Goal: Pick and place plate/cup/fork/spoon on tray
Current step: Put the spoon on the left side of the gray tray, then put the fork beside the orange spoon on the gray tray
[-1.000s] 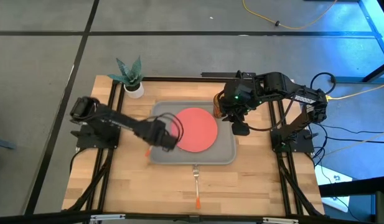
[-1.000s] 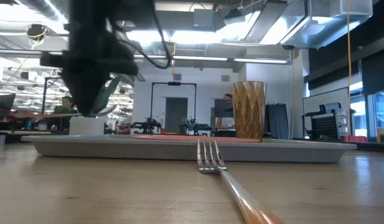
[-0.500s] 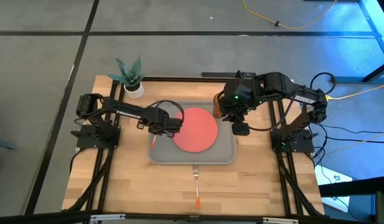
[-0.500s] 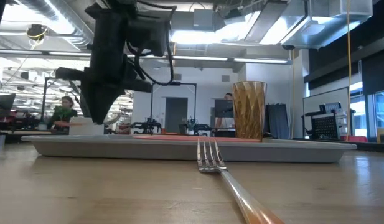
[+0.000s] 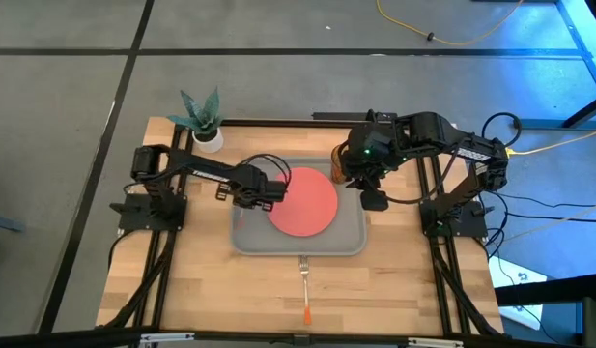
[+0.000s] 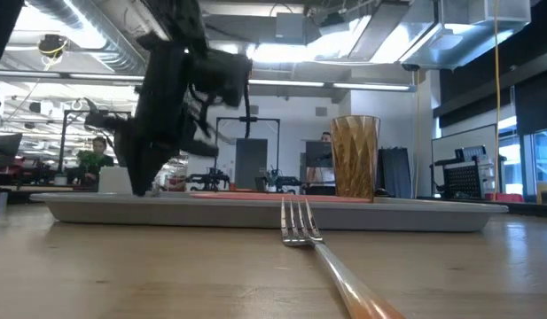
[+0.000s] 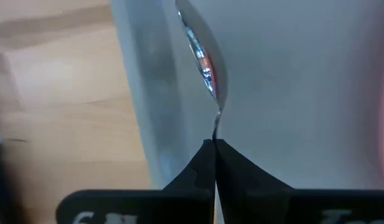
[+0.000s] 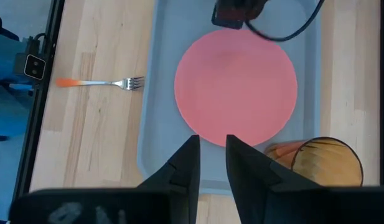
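My left fingers pinched the spoon by its stem, its long axis running straight ahead along the tray beside its rim.

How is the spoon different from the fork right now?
The spoon has a round bowl and is pinched in the left hand, over the grey tray. The fork has tines and lies flat on the wooden table, just outside the tray, with nothing touching it. Both have shiny silver metal heads and orange handles.
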`<state>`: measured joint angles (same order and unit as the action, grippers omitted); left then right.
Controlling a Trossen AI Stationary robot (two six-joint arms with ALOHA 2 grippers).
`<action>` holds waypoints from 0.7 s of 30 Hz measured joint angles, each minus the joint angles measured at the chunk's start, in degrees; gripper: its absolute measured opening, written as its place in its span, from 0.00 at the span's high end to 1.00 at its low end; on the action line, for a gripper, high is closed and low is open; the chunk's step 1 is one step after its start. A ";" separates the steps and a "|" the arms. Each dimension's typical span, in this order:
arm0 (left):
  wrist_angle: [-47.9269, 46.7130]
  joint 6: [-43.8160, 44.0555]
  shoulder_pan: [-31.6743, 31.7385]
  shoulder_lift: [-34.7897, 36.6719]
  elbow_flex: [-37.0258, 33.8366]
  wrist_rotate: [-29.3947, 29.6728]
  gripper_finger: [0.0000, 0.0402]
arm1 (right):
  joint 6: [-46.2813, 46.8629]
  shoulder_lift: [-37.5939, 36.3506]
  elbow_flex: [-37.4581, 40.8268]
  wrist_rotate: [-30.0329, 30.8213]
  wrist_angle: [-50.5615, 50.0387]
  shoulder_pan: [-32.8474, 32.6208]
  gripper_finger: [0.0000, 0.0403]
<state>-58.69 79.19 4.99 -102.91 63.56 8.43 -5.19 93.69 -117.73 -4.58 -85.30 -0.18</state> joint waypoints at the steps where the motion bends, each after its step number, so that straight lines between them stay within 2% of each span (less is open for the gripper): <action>1: -0.02 -0.45 0.20 -0.32 -0.14 -0.08 0.99 | -0.02 0.00 0.00 0.00 -0.05 -0.01 0.81; 6: 2.11 -1.76 0.76 -1.13 -0.03 -0.78 1.00 | -1.12 0.00 0.00 -0.02 -0.26 -0.01 0.81; 14: -3.33 -1.52 1.66 -1.07 -0.01 -1.03 1.00 | -1.31 0.00 0.00 0.00 -0.31 -0.01 0.81; 21: -2.21 -1.95 1.64 -1.07 0.01 0.12 1.00 | -1.33 0.00 0.00 -0.02 -0.31 0.01 0.81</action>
<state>-60.89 77.24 6.63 -103.98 63.56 8.55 -6.52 93.69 -117.73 -4.60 -85.60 -0.16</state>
